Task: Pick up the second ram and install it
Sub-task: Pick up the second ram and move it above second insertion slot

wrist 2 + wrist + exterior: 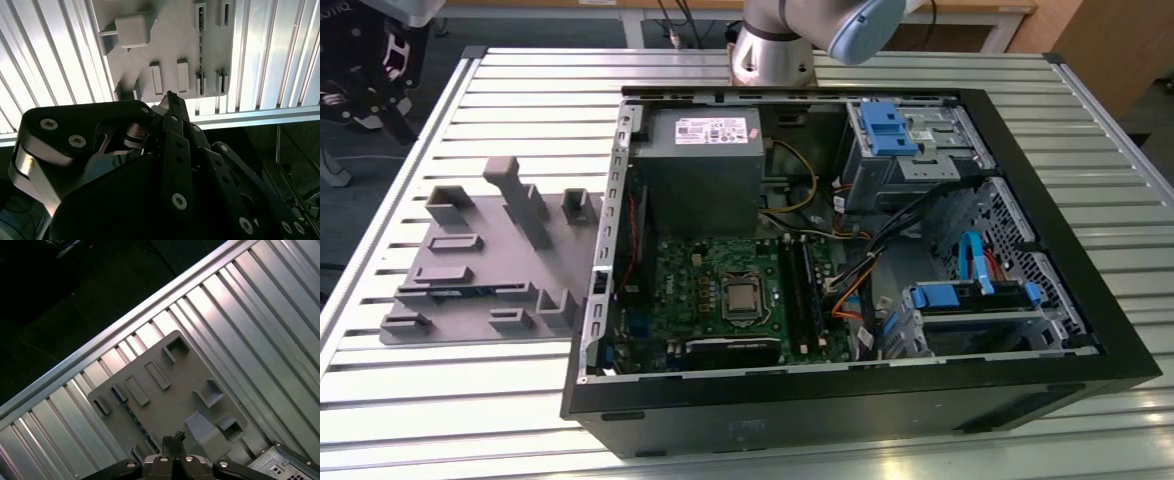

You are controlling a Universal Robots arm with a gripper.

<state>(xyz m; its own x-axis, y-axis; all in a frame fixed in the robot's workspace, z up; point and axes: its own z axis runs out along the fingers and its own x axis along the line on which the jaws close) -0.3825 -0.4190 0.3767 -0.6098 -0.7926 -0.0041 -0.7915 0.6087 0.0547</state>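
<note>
Over the grey tray on the slatted table, the gripper hangs with fingers pressed together and empty, while the second ram sits in a long tray slot beside the open computer case.

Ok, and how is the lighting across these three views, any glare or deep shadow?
Exterior view: even light, the computer case interior and green motherboard read well. Second wrist view: strong glare whitens the slatted table, and the gripper looks dark against it. First wrist view: the slats shine brightly, the grey tray is evenly lit, and the area beyond the table edge is nearly black.
</note>
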